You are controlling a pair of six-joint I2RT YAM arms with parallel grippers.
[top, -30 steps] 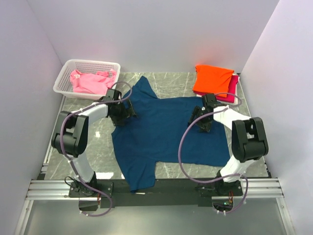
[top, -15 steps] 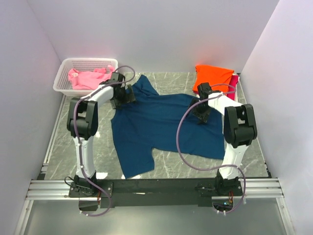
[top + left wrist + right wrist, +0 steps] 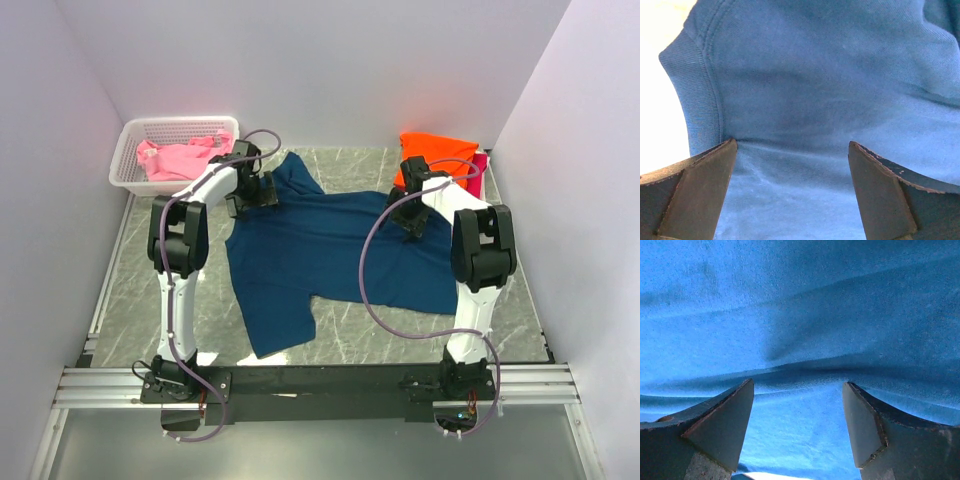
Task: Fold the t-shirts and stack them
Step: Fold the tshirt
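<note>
Left end effector [image 3: 792, 145], right end effector [image 3: 797, 383] (both spread) on navy t-shirt [image 3: 320, 265]

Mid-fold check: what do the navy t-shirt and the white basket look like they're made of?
Navy t-shirt: soft knit fabric, likely cotton jersey, matte. The left wrist view shows a fine knit texture, a ribbed edge band and soft creases.
White basket: probably rigid moulded plastic with a smooth finish. Its walls are an open lattice under a solid rim.
</note>
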